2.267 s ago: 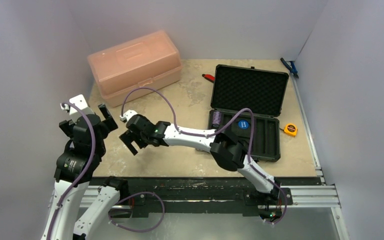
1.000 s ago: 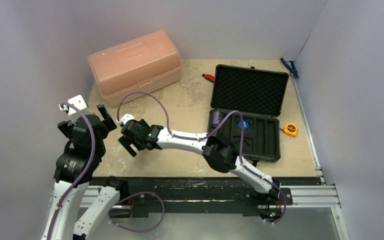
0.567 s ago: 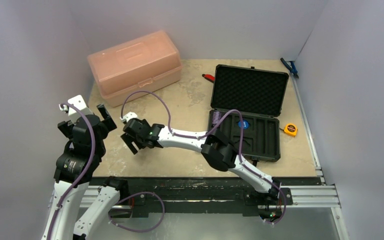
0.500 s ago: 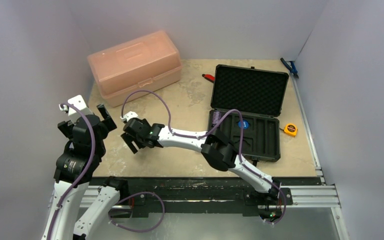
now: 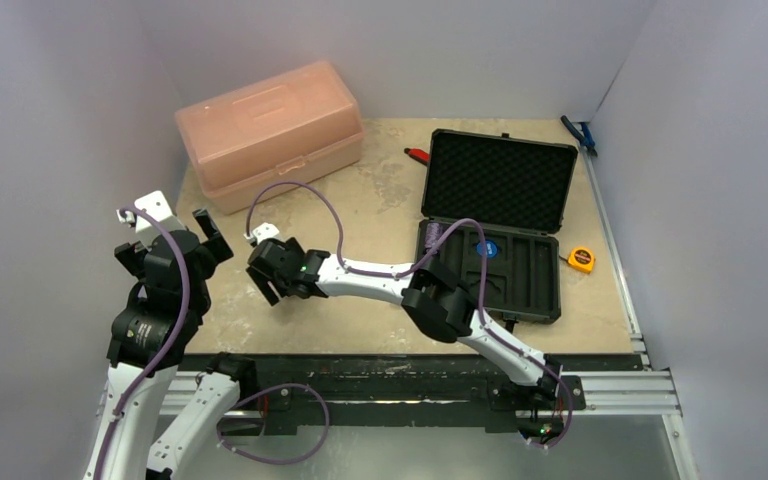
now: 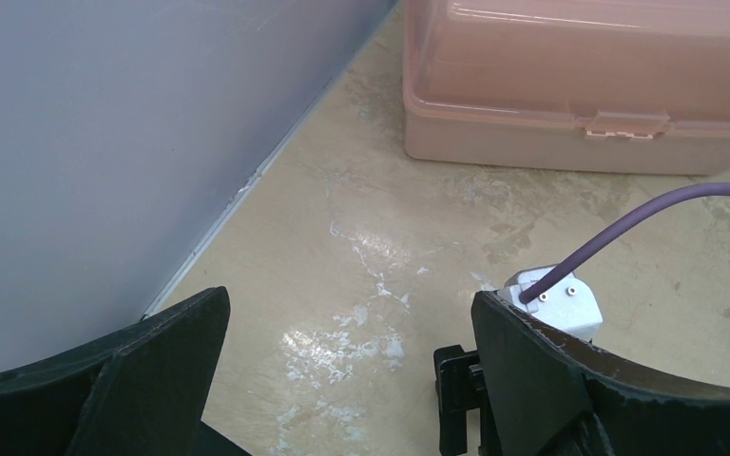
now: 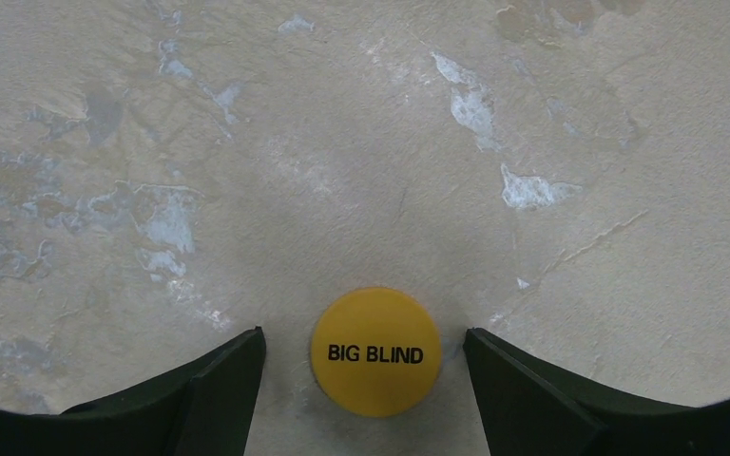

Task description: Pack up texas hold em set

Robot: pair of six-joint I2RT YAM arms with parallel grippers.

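Disc [image 7: 374, 351] between right tool [image 7: 362, 353] jaws

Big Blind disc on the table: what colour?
The disc is yellow-orange with black lettering; right wrist view shows it best.

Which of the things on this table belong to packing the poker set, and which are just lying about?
Part of the job: black case, purple chips and blue disc inside it, yellow BIG BLIND disc.

Lying about: pink box, tape measure, small red item, blue tool.
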